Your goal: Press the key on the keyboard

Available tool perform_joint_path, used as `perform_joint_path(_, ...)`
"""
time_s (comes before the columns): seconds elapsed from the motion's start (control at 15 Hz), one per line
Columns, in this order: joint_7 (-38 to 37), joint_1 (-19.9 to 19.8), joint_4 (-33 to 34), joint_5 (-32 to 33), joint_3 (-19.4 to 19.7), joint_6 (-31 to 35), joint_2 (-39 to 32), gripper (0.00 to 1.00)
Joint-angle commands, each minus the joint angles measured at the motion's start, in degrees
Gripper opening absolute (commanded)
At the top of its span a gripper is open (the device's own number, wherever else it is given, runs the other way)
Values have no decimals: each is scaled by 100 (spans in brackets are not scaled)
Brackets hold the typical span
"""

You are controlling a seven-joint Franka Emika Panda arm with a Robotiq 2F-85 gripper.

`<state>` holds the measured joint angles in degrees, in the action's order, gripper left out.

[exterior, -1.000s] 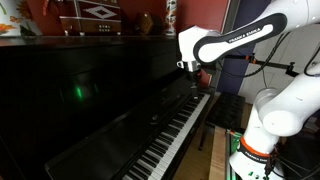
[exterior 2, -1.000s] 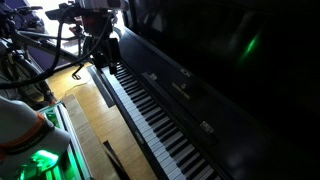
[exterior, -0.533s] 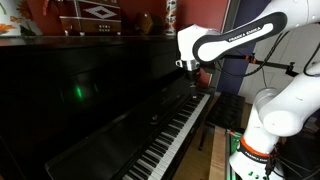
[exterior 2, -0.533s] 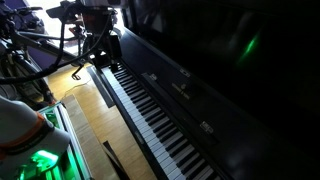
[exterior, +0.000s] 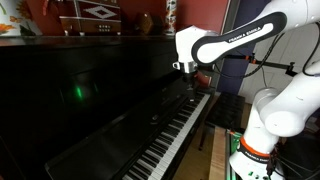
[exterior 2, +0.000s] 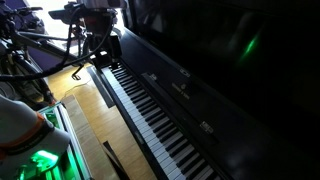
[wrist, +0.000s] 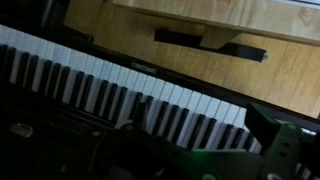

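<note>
Glossy black piano (exterior: 80, 110), tool (exterior: 191, 84) above keyboard (exterior: 176, 138)

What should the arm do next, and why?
Probably ease the gripper along the keyboard. It hangs over the far end of the keyboard, and the wrist view looks down on the keys from some way off, so nothing seems pressed yet. The gripper is fully open.

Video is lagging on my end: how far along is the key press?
Done: the pincer is at the far end of the piano keyboard, over the keys. In hand: lining up; the wrist view shows the white keys level, none visibly pressed. Left: the press itself. Pincer opening: fully open.
</note>
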<state>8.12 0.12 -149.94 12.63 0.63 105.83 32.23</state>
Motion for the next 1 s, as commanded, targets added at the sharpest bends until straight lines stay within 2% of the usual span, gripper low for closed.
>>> perform_joint_path(0.0, 26, 768, -315, -844, -293, 1034, -482, 100)
perform_joint_path(0.2, 116, 1364, -313, -1416, -710, 1875, -1257, 100)
perform_joint_path(0.27, 20, 1069, -338, -1145, -604, 1467, -723, 100)
perform_joint_path(0.4, -71, 1171, -310, -1180, -728, 1572, -944, 100)
perform_joint_path(0.73, -20, 1053, -286, -1170, -638, 1553, -817, 100)
perform_joint_path(0.93, 226, 1318, -237, -1510, -676, 2138, -1248, 100)
